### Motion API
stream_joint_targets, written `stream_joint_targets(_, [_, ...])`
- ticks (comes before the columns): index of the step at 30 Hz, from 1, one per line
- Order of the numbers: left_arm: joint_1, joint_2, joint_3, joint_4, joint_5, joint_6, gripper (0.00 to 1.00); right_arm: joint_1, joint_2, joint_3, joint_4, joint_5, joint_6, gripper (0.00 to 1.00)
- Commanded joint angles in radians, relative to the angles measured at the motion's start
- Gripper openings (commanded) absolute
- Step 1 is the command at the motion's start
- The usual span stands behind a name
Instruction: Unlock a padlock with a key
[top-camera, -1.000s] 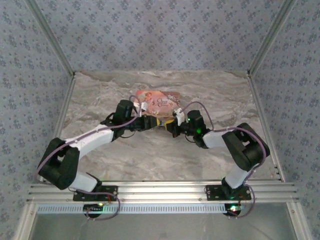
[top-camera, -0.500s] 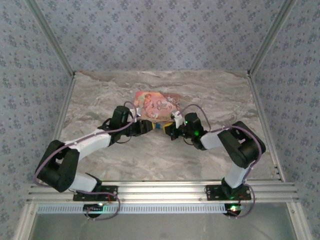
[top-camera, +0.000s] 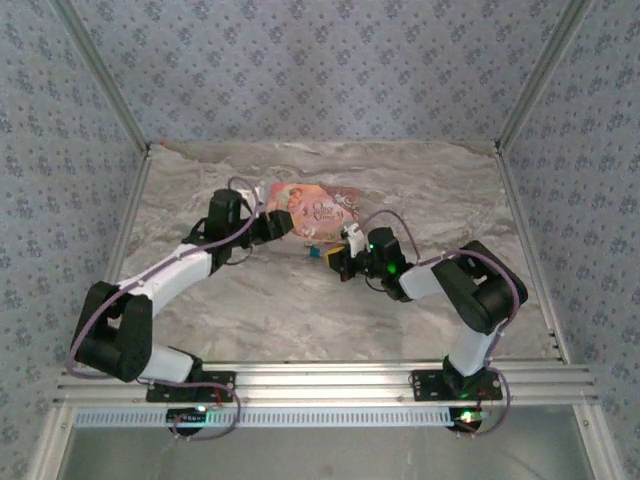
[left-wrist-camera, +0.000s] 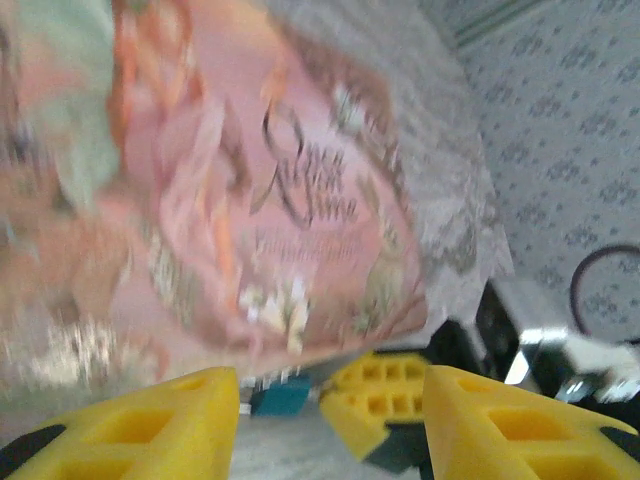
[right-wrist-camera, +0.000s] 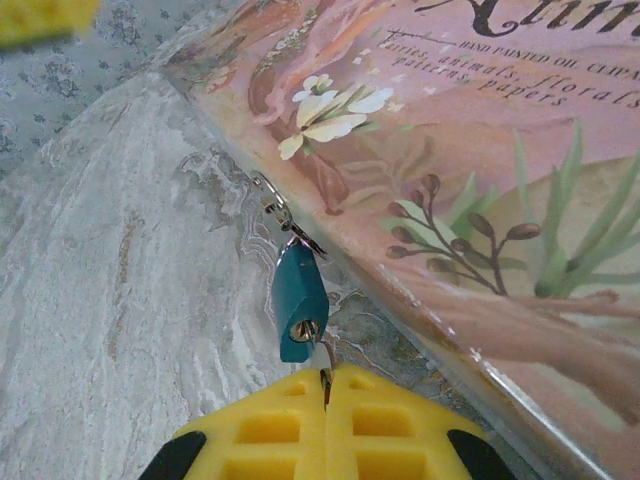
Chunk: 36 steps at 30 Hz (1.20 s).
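Top external view first: the marbled surface (top-camera: 250, 310) lies bare and wide on the near side of the pink packet (top-camera: 318, 208), so both arms have plenty of room there. Left tool (top-camera: 281, 224) sits at the packet's left corner, jaws well apart, nothing between them. Right tool (top-camera: 332, 258), just off the packet's near edge, is pinched fully shut on the key, in the padlock's keyhole by the look of it. And there's the padlock (right-wrist-camera: 298, 300), a little teal-cased block with brass showing, right against that near edge, a key ring (right-wrist-camera: 284, 213) at its far end. Unlocked? Can't tell; the key disappears between the pads. My call: late stage, opening unconfirmed. The packet's edge crowds the lock, so any pull should go toward the open surface.
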Motion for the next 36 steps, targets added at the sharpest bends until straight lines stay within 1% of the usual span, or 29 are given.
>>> stream_joint_targets(1, [0.011, 0.047, 0.076, -0.027, -0.016, 0.098, 0.51, 0.007, 0.017, 0.002, 0.039, 0.006, 0.018, 0.0])
stream_joint_targets(4, [0.015, 0.113, 0.123, -0.027, -0.002, 0.128, 0.51, 0.008, 0.021, 0.006, 0.04, 0.007, 0.024, 0.0])
stream_joint_targets(7, [0.014, 0.184, 0.153, 0.0, 0.041, 0.131, 0.51, 0.008, 0.024, 0.008, 0.044, 0.009, 0.03, 0.0])
stream_joint_targets(12, [-0.006, 0.239, 0.15, 0.012, 0.056, 0.143, 0.5, 0.008, 0.035, 0.019, 0.053, 0.005, 0.041, 0.0])
stream_joint_targets(26, [-0.045, 0.247, 0.041, 0.066, 0.04, 0.108, 0.49, 0.01, 0.08, 0.057, 0.089, -0.021, 0.08, 0.0])
stream_joint_targets(36, [-0.055, 0.262, -0.005, 0.098, 0.034, 0.087, 0.49, 0.019, 0.118, 0.095, 0.114, -0.036, 0.106, 0.0])
